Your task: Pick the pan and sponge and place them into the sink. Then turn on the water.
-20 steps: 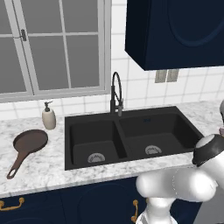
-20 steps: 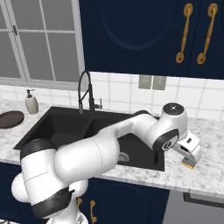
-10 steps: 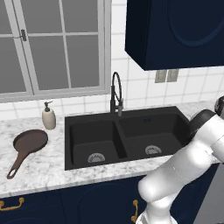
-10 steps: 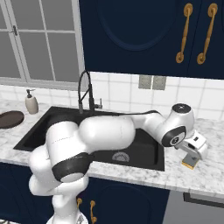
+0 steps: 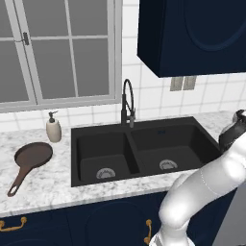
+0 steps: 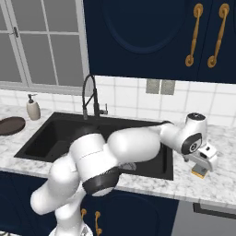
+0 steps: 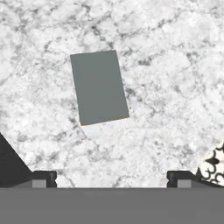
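Hand view: claw (image 7: 112, 177) wide open, empty, above sponge (image 7: 99, 87); pan (image 5: 32, 155) left of sink (image 5: 144, 122), both basins empty.

no readable text, labels or numbers anywhere

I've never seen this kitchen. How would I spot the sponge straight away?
Start at the black double sink set in the marble counter and go to the stretch of counter on the side away from the window. The sponge lies flat there, directly beneath the robot's open hand. It is a small rectangular block, grey-blue on top with a yellow edge, far smaller than the brown pan across the sink.
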Tool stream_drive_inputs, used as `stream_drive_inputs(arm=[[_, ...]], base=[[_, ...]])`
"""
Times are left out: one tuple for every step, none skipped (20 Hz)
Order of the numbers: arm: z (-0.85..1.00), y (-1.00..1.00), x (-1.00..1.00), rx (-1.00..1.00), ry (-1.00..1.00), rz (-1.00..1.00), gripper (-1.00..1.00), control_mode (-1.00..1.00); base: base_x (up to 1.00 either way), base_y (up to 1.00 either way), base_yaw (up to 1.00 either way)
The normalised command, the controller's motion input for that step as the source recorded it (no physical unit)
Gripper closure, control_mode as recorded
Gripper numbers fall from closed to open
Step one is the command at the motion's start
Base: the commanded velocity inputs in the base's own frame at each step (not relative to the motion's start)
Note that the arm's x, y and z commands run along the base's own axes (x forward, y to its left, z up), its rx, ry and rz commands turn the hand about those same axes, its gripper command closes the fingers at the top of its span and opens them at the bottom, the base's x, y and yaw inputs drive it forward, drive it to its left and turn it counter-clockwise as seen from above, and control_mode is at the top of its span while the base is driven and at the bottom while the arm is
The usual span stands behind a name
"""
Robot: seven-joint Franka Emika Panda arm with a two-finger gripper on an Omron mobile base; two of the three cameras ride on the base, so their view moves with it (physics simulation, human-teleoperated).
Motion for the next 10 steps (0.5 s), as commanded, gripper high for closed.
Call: stream_drive_inputs(arm=[[-0.17, -0.26, 0.31, 0.19, 0.05, 0.0, -1.0, -1.0], [-0.08, -0.31, 0.25, 0.18, 0.02, 0.0, -1.0, -1.0], [0.0, -0.34, 0.24, 0.17, 0.0, 0.0, -1.0, -1.0], [0.0, -0.34, 0.24, 0.15, 0.0, 0.01, -1.0, -1.0], [0.0, -0.3, 0.23, 0.12, 0.0, 0.01, -1.0, -1.0], [0.0, -0.19, 0.19, 0.09, 0.0, 0.03, -1.0, -1.0], [0.0, -0.18, 0.26, 0.09, 0.0, 0.03, -1.0, -1.0], [0.0, -0.17, 0.21, 0.07, 0.0, 0.03, -1.0, -1.0], [-0.01, -0.26, 0.11, 0.05, 0.0, 0.03, -1.0, -1.0], [-0.08, -0.36, 0.0, 0.04, 0.0, 0.02, -1.0, -1.0]], base=[[0.0, 0.0, 0.0], [0.0, 0.0, 0.0], [0.0, 0.0, 0.0], [0.0, 0.0, 0.0], [0.0, 0.0, 0.0], [0.0, 0.0, 0.0], [0.0, 0.0, 0.0], [0.0, 0.0, 0.0], [0.0, 0.0, 0.0], [0.0, 0.0, 0.0]])
